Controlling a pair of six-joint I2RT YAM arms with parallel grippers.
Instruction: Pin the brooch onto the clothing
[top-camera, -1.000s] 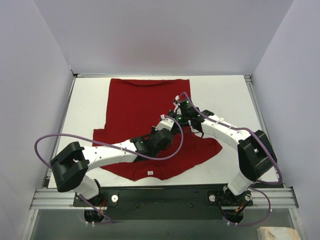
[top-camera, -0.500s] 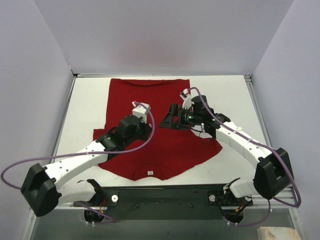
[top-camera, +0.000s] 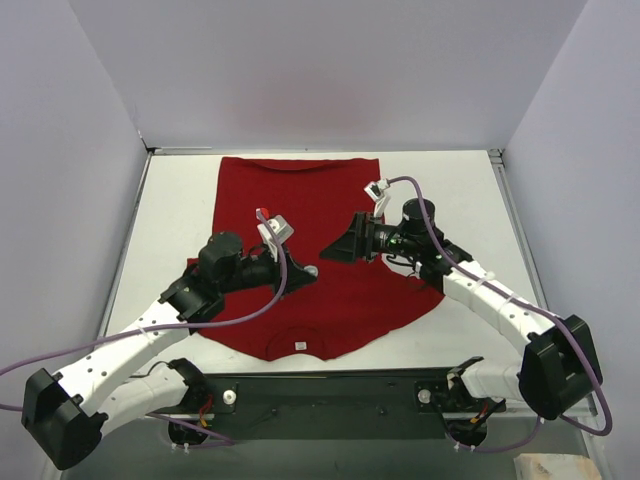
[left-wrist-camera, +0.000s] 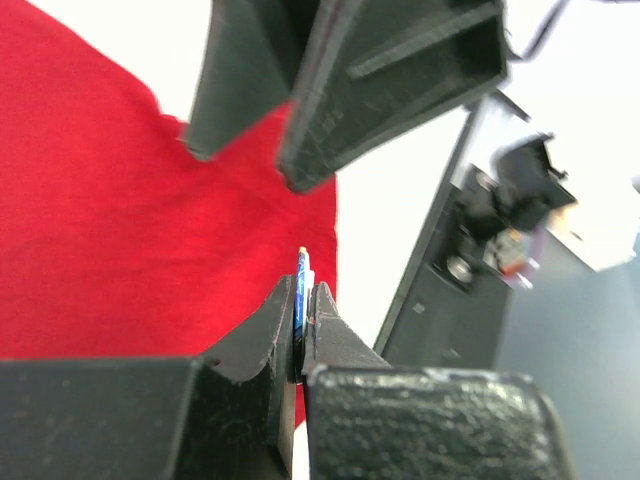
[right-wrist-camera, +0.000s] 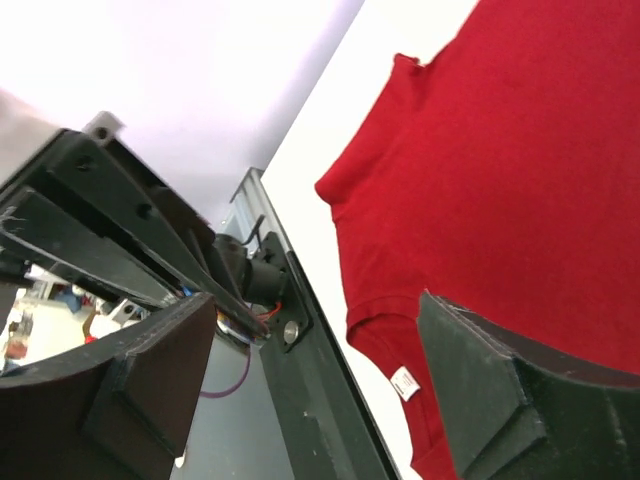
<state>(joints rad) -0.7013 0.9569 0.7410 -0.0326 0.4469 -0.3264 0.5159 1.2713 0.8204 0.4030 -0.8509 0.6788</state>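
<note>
The clothing (top-camera: 290, 200), a deep-red T-shirt, lies flat on the white table with its collar and white label (top-camera: 299, 346) toward the near edge. My left gripper (top-camera: 308, 272) hovers over the shirt's middle, shut on the brooch (left-wrist-camera: 302, 288). The left wrist view shows the brooch edge-on, a thin blue and white sliver between the fingertips. My right gripper (top-camera: 332, 249) faces it from the right, a short gap away, open and holding nothing. In the right wrist view its fingers (right-wrist-camera: 150, 380) stand wide apart over the shirt (right-wrist-camera: 500, 150) and label (right-wrist-camera: 404, 383).
The black base rail (top-camera: 330, 385) runs along the near edge, below the collar. Bare white table (top-camera: 470, 190) flanks the shirt, and pale walls enclose it on three sides. A purple cable (top-camera: 250, 310) loops from the left arm over the shirt.
My right gripper went from shut to open and drew back to the right. The two grippers, close together a second ago, have separated, and the left arm has swung out to the left.
</note>
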